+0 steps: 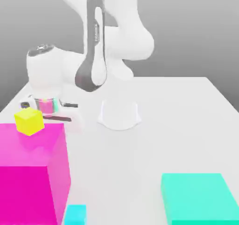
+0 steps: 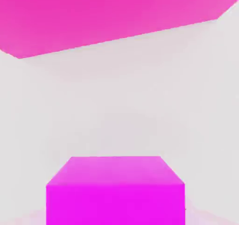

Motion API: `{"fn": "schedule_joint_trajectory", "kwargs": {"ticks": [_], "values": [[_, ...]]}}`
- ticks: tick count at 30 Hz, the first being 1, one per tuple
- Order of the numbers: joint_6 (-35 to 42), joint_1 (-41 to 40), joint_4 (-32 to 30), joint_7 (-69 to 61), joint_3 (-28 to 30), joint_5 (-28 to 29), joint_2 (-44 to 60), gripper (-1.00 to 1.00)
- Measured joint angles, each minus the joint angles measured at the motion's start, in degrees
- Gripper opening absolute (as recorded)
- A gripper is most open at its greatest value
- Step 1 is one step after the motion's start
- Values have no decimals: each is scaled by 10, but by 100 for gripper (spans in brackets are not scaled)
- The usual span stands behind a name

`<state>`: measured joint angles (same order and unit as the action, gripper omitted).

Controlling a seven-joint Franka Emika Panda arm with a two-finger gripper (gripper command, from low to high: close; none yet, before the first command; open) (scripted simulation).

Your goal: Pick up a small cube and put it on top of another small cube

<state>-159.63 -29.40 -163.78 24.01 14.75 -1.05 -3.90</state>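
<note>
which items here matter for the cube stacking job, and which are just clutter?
Job:
- small magenta cube, close under the hand camera
- small yellow cube, at the exterior view's left, by the big block's far edge
- gripper, jaws shut

Clutter:
- huge magenta block, exterior view's lower left
- small cyan cube, beside that block
- large teal block, lower right
- white table

small cube (image 1: 30, 120): on big block (image 1: 28, 173), at its 12 o'clock edge | little cube (image 1: 74, 214): 5 o'clock of block | flat slab (image 1: 198, 198): table's (image 1: 177, 126) 4 o'clock | arm base (image 1: 120, 114): table centre, 12 o'clock side
</note>
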Motion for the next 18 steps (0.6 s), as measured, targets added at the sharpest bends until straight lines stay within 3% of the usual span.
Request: {"fn": "schedule_joint_trajectory", "kwargs": {"ticks": [4,10,18], "values": [[97,-27,81,77,21,-56,-13,-100],[246,-33,190,206,14,-94,-52,-100],[414,12,272,388,-111,-1,-144,-100]]}}
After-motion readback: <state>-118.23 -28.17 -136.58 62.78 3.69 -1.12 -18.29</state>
